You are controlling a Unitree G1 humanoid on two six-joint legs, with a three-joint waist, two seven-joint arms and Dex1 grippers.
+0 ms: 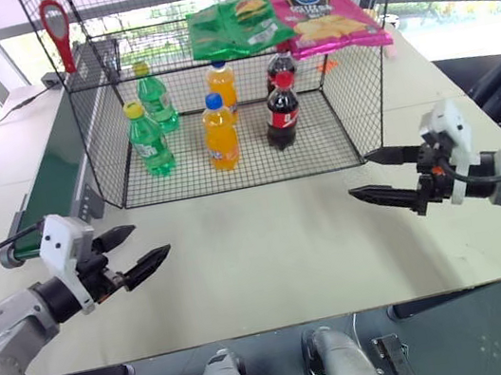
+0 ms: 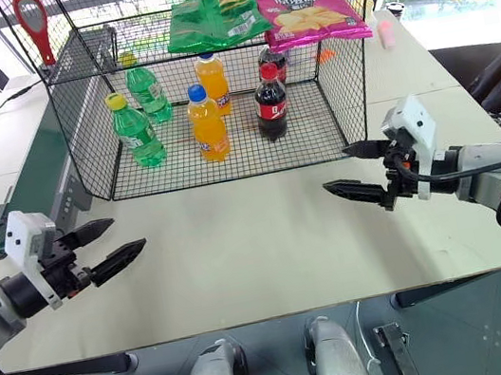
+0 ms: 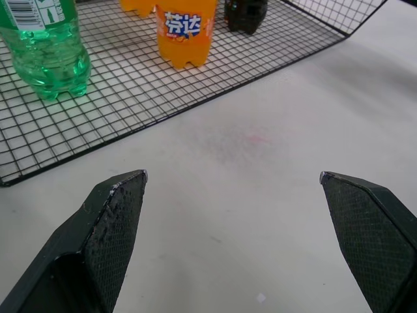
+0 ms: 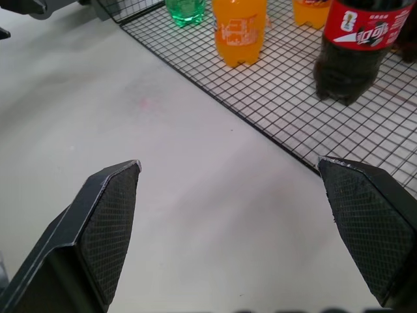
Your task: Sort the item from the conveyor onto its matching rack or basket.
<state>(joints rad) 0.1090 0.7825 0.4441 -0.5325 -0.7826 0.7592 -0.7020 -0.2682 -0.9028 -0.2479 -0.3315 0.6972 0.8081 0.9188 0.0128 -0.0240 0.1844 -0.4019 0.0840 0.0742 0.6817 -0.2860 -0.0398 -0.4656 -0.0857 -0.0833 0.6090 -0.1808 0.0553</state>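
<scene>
Both the left gripper (image 1: 135, 247) and right gripper (image 1: 371, 176) hover with jaws apart over the tabletop (image 1: 271, 251) near its front edge, the conveyor (image 1: 52, 177) along its left edge.

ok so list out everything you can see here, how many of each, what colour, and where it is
wire cage: one, black, on the table behind the grippers
green chip bag: one, cage's top tier
pink chip bag: one, top tier, beside the green bag
green soda bottles: two, cage floor, left
orange soda bottles: two, cage floor, middle
cola bottles: two, dark, cage floor, right
conveyor: one, dark green belt, left of cage
table: one, white
left gripper: black fingers, open
right gripper: black fingers, open
</scene>
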